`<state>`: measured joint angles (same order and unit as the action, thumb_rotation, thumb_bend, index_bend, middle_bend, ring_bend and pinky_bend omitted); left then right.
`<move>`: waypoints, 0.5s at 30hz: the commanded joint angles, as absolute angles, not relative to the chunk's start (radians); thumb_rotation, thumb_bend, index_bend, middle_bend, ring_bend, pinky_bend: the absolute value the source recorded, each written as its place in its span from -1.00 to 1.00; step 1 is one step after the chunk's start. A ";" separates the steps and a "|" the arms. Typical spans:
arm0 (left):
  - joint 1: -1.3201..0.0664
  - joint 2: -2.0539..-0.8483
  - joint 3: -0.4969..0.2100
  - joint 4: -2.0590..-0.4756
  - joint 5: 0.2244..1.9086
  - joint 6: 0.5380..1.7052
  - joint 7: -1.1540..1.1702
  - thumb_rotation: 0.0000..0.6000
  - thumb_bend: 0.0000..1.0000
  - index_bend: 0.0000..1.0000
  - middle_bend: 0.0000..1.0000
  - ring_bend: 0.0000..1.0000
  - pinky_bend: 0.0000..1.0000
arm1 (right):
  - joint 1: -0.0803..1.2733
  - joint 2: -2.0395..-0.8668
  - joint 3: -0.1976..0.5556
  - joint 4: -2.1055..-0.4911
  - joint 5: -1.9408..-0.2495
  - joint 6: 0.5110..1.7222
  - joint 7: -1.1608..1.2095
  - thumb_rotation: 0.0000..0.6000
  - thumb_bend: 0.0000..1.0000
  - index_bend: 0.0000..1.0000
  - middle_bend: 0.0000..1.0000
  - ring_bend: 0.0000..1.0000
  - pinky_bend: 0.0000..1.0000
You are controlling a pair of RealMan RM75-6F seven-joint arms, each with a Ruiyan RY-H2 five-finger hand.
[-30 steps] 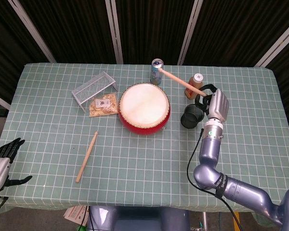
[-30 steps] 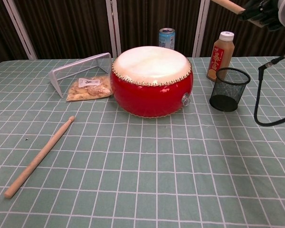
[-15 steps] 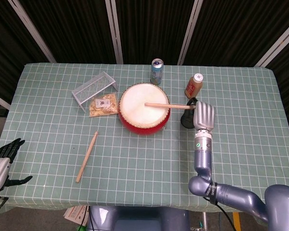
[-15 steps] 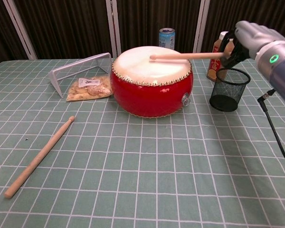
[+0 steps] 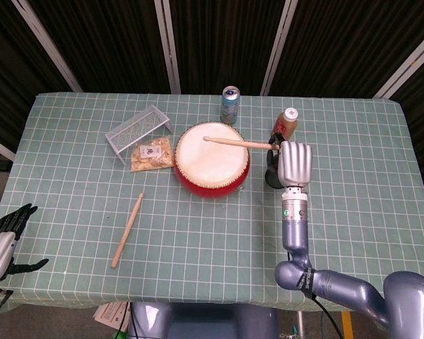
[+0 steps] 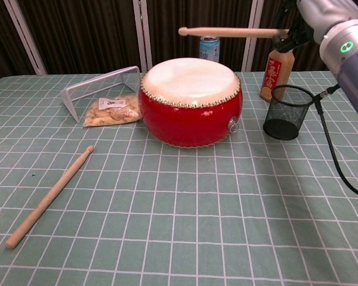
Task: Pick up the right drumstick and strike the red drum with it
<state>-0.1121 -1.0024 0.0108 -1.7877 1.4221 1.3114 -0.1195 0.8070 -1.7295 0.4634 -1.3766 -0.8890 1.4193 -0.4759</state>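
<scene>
right hand (image 5: 295, 162) grips a drumstick (image 6: 232, 32) held level above the red drum (image 6: 191, 109); left hand (image 5: 7, 233), fingers spread, hangs far off.

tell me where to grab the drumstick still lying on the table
Grip the loose drumstick on the thick butt half nearest the robot, coming straight down from above. It lies flat on the tablecloth with its tapered tip pointing away, open cloth on both sides, closest to the left hand.

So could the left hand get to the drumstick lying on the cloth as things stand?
Probably yes. The left hand is open at the table's near left corner, and only bare tablecloth lies between it and the loose drumstick. Whether the arm's reach suffices can't be judged.
</scene>
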 commanded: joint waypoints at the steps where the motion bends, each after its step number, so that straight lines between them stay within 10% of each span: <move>1: -0.114 -1.002 0.008 -1.793 1.419 1.310 -0.114 1.00 -1.00 -1.00 -1.00 -1.00 -1.00 | 0.781 -1.708 0.563 -1.462 -0.808 1.423 -0.399 1.00 0.16 0.87 0.98 1.00 0.97; 7: -0.113 -1.001 0.010 -1.795 1.414 1.309 -0.111 1.00 -1.00 -1.00 -1.00 -1.00 -1.00 | 0.748 -1.684 0.718 -1.568 -0.650 1.392 -0.285 1.00 0.16 0.87 0.98 1.00 0.97; 15: -0.114 -1.000 0.010 -1.795 1.411 1.305 -0.115 1.00 -1.00 -1.00 -1.00 -1.00 -1.00 | 0.752 -1.663 0.690 -1.542 -0.641 1.362 -0.296 1.00 0.16 0.87 0.98 1.00 0.97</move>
